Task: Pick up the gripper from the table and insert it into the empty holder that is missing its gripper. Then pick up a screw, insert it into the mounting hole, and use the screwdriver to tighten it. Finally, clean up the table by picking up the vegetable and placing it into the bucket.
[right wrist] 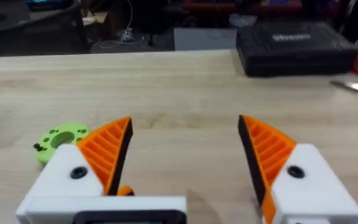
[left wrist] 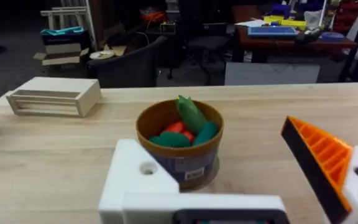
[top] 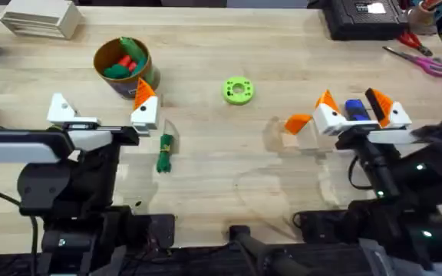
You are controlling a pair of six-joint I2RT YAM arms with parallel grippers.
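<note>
Where lying on the table: loose orange gripper (top: 298, 123), just left of wide-open, empty right gripper (top: 352, 100); well apart from open, empty left gripper (top: 102, 103).

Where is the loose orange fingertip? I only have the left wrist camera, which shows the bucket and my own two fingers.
Observer: From overhead, the gripper lies on the table beside the right gripper, on the side toward the table's middle.
Operator: And the small dark green vegetable?
Observer: The vegetable lies on the table outside the bucket, a little nearer the bases than the orange-tipped finger of the left gripper.
Operator: Is the right gripper open?
Observer: Yes, in the right wrist view its orange pads stand well apart.
</note>
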